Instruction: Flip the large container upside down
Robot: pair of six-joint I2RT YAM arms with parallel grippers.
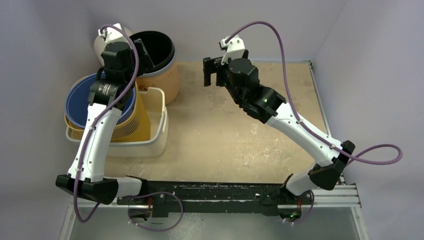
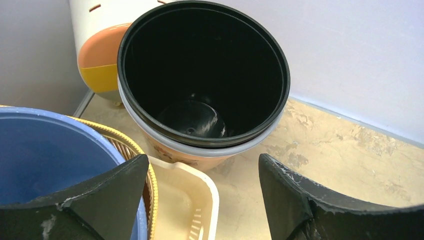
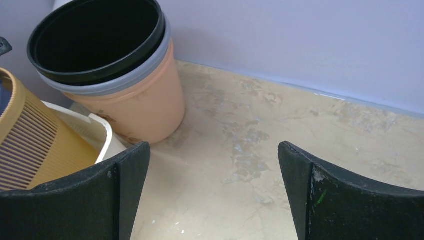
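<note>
Top external: one large container (image 1: 169,82) upright; left hand (image 1: 144,54), right hand (image 1: 209,73) both spread.

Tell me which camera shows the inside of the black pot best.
The left wrist view: it looks down into the black pot, showing walls and floor. In the top external view the left arm covers part of it. The right wrist view shows only its rim and dark mouth, above the peach container.

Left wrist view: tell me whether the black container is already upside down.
No, the black container stands upright, open mouth facing up, its inner floor visible.
</note>
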